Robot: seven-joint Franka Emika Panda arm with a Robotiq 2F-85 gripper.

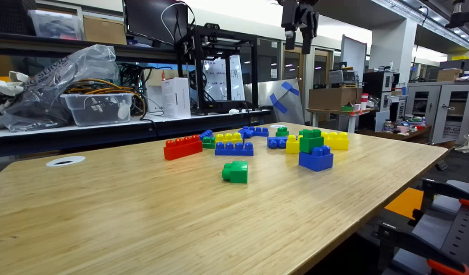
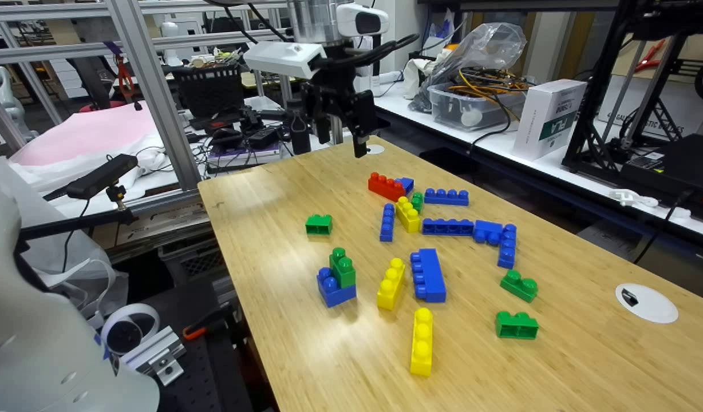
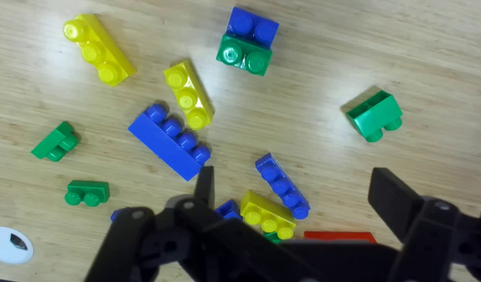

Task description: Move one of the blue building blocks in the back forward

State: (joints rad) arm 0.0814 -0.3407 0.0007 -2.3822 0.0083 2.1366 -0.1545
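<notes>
A short blue building block (image 2: 488,232) lies among longer blue bricks toward the back of the table; it also seems to show in an exterior view (image 1: 246,132). In the wrist view it is hidden behind the gripper. Another blue brick (image 2: 406,184) sits behind the red brick (image 2: 386,186), partly hidden, and its length cannot be told. My gripper (image 3: 293,178) is open and empty, with its fingers wide apart. It hangs high above the table in both exterior views (image 1: 298,44) (image 2: 341,140), touching no brick.
Long blue bricks (image 2: 447,227) (image 2: 507,246) flank the short one. A four-stud blue brick (image 3: 282,186), yellow brick (image 3: 268,213) and chunky blue block (image 3: 166,143) lie nearby. A green brick stands on a blue block (image 1: 316,162). A lone green brick (image 1: 238,172) lies in front.
</notes>
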